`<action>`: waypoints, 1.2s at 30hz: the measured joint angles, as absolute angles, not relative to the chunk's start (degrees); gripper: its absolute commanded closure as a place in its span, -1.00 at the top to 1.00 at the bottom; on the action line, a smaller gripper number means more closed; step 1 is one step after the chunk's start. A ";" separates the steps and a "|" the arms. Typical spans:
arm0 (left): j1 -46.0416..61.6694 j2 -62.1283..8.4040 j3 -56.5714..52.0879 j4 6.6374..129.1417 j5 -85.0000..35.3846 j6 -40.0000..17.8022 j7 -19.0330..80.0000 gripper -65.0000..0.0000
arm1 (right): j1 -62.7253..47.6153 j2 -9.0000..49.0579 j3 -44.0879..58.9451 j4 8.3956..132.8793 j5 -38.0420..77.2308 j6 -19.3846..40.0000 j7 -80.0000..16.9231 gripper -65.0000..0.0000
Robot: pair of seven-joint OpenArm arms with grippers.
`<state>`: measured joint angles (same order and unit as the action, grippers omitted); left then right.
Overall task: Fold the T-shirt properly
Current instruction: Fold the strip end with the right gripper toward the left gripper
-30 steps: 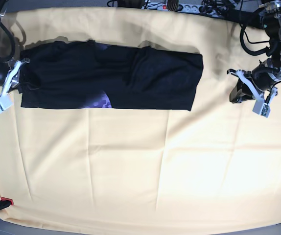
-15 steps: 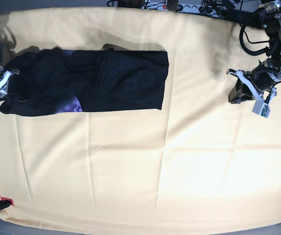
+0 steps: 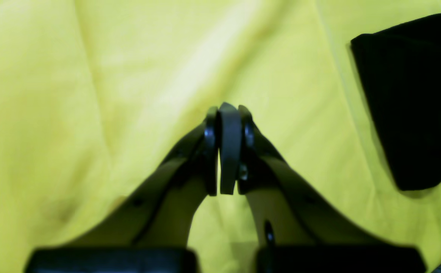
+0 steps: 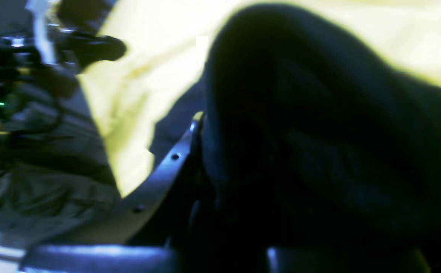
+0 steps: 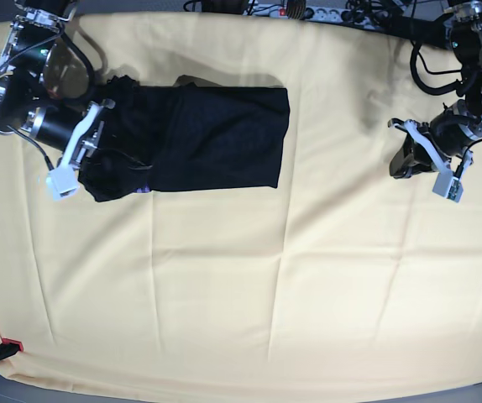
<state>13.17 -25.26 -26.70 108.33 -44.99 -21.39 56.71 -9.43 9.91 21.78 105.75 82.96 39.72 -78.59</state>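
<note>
One pale yellow cloth covers the whole work surface, creased but lying flat; it is the largest item in view.

Next in size: the black short-sleeved cotton T-shirt, at roughly 11 o'clock on the cloth in the base view. It reads as a narrow band, already folded lengthwise. Its 3 o'clock end is squared off and flat. Its 9 o'clock end is bunched and lifted, with a sliver of purple print showing at the lower edge.

Right gripper: at the bunched 9 o'clock end of the shirt. The right wrist view is filled with dark fabric heaped against one finger, so the jaws read as clamped on the T-shirt, gathered cloth between them.

Left gripper: at 3 o'clock on the cloth, well apart from the shirt. The left wrist view shows its pads pressed together with nothing between them. Bare yellow cloth lies beneath, and the shirt's squared corner sits off at 2 o'clock in that view.

Progress, as judged: lengthwise folds appear done. The crosswise fold looks to be in hand, with the gathered end raised over the body. Left to do: lay that end down flat, smooth the bunching, possibly one further fold to make a compact rectangle.
</note>
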 measured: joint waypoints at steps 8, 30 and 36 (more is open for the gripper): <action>13.17 -25.26 -26.70 108.33 -45.06 -21.39 56.77 -1.00 | -7.27 3.01 7.57 105.75 70.19 39.70 -73.73 -1.00; 13.17 -26.30 -26.70 108.33 -47.66 -21.39 57.01 -0.77 | 4.01 2.02 -15.46 114.34 60.45 40.07 -67.77 0.62; 13.17 -28.23 -26.70 108.31 -47.57 -21.37 56.73 -0.79 | 3.22 2.04 -0.08 116.20 52.27 39.90 -68.64 -0.37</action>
<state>13.17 -28.23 -26.70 108.31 -47.57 -21.37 56.73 3.22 2.04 -0.08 116.20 52.27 39.90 -68.64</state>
